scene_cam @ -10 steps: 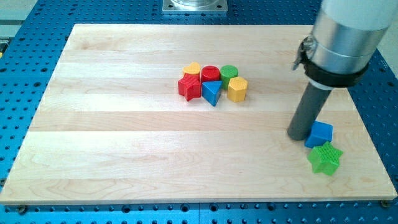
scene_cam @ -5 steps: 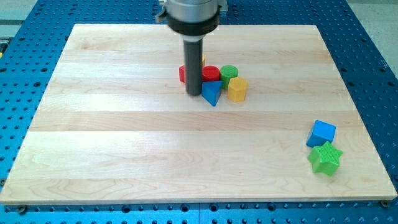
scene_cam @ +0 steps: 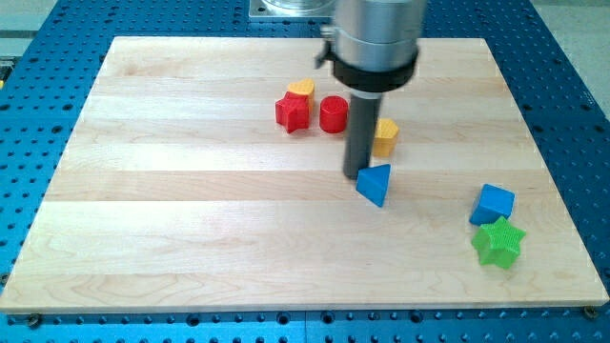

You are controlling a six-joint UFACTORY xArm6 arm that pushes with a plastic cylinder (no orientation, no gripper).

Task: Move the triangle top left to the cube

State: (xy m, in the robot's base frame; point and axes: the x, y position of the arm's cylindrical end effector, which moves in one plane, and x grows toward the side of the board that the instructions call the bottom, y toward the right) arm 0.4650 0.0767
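Note:
The blue triangle [scene_cam: 375, 183] lies on the wooden board [scene_cam: 191, 210], right of centre. My tip [scene_cam: 356, 175] stands against its upper left side, touching it. The blue cube [scene_cam: 492, 204] sits at the view's right, well to the right of the triangle and slightly lower. A green star [scene_cam: 498, 241] lies just below the cube, touching it.
A red star [scene_cam: 294, 111], a red cylinder [scene_cam: 333, 113] and a yellow block [scene_cam: 302, 90] sit above and left of my tip. A yellow hexagonal block [scene_cam: 385, 136] is half hidden behind the rod. A green cylinder seen earlier is hidden.
My tip moved from the cube to the cluster, then down and right, pushing the blue triangle out of the cluster toward the cube. The yellow hexagon shifted right; the red star shifted up.

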